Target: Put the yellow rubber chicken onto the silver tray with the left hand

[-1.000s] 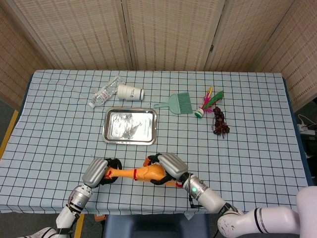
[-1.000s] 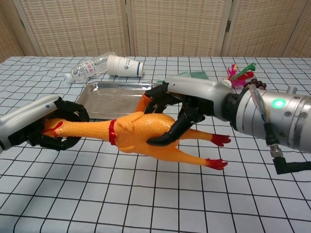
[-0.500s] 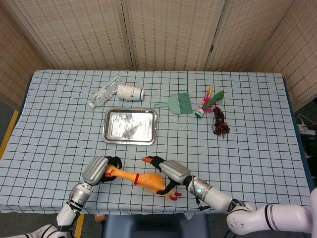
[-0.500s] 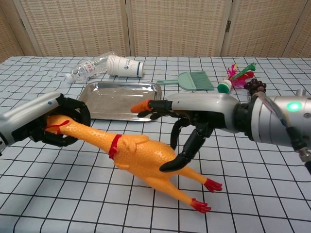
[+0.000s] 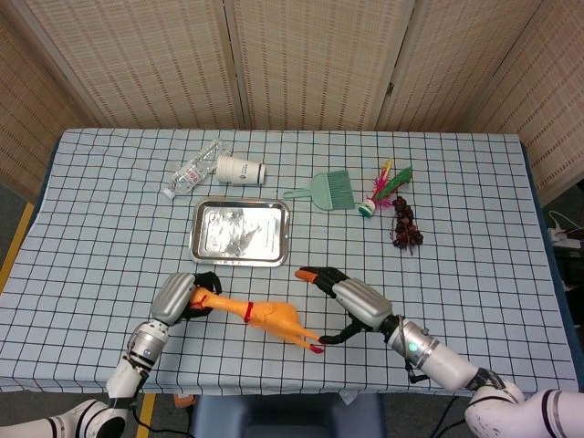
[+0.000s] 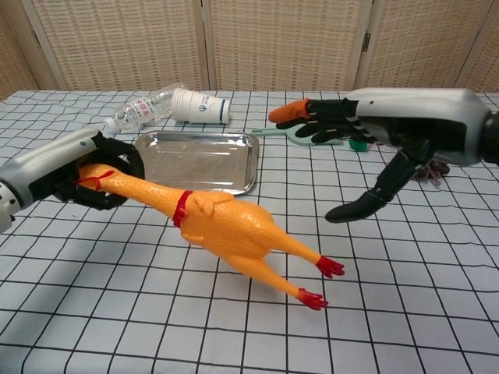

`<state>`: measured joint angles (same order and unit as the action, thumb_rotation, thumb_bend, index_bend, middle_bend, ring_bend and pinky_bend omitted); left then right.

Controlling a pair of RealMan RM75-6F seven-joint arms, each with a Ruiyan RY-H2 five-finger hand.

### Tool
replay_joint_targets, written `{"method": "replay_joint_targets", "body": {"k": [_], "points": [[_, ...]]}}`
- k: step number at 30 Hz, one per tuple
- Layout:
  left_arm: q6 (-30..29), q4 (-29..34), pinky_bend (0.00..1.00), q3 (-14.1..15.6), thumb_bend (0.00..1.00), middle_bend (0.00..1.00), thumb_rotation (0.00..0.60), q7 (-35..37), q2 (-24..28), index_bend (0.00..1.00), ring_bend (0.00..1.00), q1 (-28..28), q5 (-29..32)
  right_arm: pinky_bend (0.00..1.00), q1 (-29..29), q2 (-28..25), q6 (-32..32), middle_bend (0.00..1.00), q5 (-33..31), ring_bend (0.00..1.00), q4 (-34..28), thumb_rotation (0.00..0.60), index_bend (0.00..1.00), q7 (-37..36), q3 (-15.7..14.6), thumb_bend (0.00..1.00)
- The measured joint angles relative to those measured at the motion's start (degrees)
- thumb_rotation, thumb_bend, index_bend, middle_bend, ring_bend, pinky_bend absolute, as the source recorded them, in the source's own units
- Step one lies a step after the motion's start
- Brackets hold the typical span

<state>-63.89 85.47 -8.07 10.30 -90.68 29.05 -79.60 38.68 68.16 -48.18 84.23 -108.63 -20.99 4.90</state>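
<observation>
The yellow rubber chicken (image 5: 270,319) (image 6: 226,226) hangs just above the table near the front edge, its red feet pointing right. My left hand (image 5: 178,299) (image 6: 74,173) grips its head and neck end. My right hand (image 5: 349,304) (image 6: 374,132) is off to the chicken's right, fingers spread, holding nothing and clear of the toy. The silver tray (image 5: 206,252) (image 6: 148,156) lies empty on the checked cloth just behind the chicken.
A paper cup (image 5: 241,170) and a plastic bottle (image 5: 190,172) lie on their sides behind the tray. A green brush (image 5: 328,190), a feathered shuttlecock (image 5: 379,192) and a dark bunch of grapes (image 5: 405,226) sit at the back right.
My right hand let go of the chicken's body and drew away to the right. The chicken now hangs from my left hand alone, its body tilted down toward the right.
</observation>
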Motion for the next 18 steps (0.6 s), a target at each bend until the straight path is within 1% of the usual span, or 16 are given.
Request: {"method": "replay_joint_targets", "body": {"k": [4,7,13,15,18], "points": [[5.82,0.85,0.65,-3.05,0.74,0.67,0.600,1.52,0.67,0.87,0.59,2.47,5.40,0.00,-1.51,-3.22,-1.77,0.00,2.10,0.00,0.11,0.600,0.00,-2.56,-1.31,0.12],[9.65,-0.08,0.65,-5.61,0.75,0.67,0.600,1.77,0.73,0.87,0.59,5.52,8.42,0.00,-2.49,-5.56,-2.95,0.00,3.42,0.00,0.73,0.600,0.00,-4.59,-2.22,0.12],[14.95,-6.34,0.65,-10.02,0.75,0.67,0.600,1.81,-1.12,0.87,0.59,10.55,14.22,0.00,-4.47,-8.84,-5.88,0.00,6.06,0.00,3.02,0.600,0.00,-7.91,-3.90,0.12],[17.15,-9.18,0.65,-11.52,0.75,0.67,0.600,2.33,-1.93,0.87,0.59,12.29,16.39,0.00,-5.12,-9.75,-6.65,0.00,6.86,0.00,3.85,0.600,0.00,-8.67,-4.62,0.12],[19.37,-14.14,0.65,-13.01,0.75,0.67,0.600,3.00,-3.44,0.87,0.59,14.50,18.38,0.00,-5.82,-10.87,-7.38,0.00,7.73,0.00,4.55,0.600,0.00,-9.70,-5.46,0.12]]}}
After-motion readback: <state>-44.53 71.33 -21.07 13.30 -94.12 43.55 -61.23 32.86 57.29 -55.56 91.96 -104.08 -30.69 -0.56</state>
